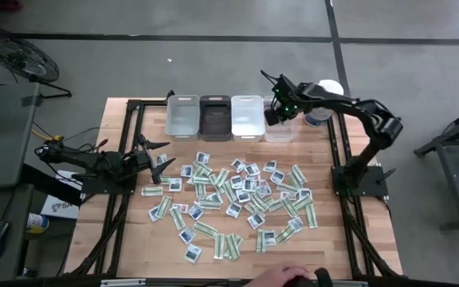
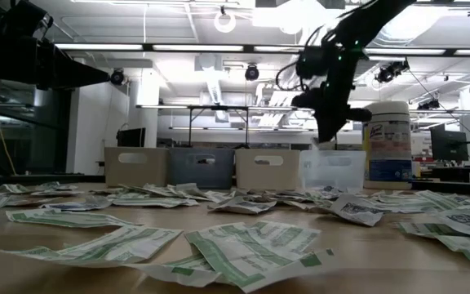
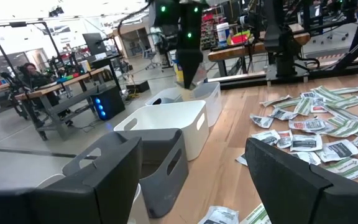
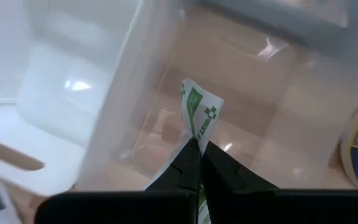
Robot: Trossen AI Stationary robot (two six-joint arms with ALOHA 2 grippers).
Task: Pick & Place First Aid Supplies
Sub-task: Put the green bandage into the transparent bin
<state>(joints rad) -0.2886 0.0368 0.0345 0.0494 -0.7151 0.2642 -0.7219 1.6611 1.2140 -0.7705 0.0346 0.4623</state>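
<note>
Many first aid supplies (image 1: 237, 199), small green-and-white and white packets, lie flat and scattered across the middle of the wooden table. My right gripper (image 4: 196, 144) hangs over the clear bin (image 1: 280, 127) at the right end of the bin row at the far edge, shut on one green-and-white packet (image 4: 197, 112). In the low view it (image 2: 330, 131) stands just above that bin's rim (image 2: 333, 170). My left gripper (image 1: 162, 155) waits open at the table's left side, pointing level, with nothing between its fingers (image 3: 291, 180). My right gripper pinches the green-and-white packet between its two fingertips, on the strip's narrow body (image 4: 194, 134). The fingers point steeply down from above. The packet's free end (image 4: 199, 102) sticks out below the tips, curled, clear of the bin's floor.
Left of the clear bin stand a white bin (image 1: 247, 117), a dark bin (image 1: 215, 117) and a pale grey bin (image 1: 182, 117). A tall white canister (image 2: 387, 145) stands right of the clear bin. A person's hand (image 1: 281, 277) shows at the near edge.
</note>
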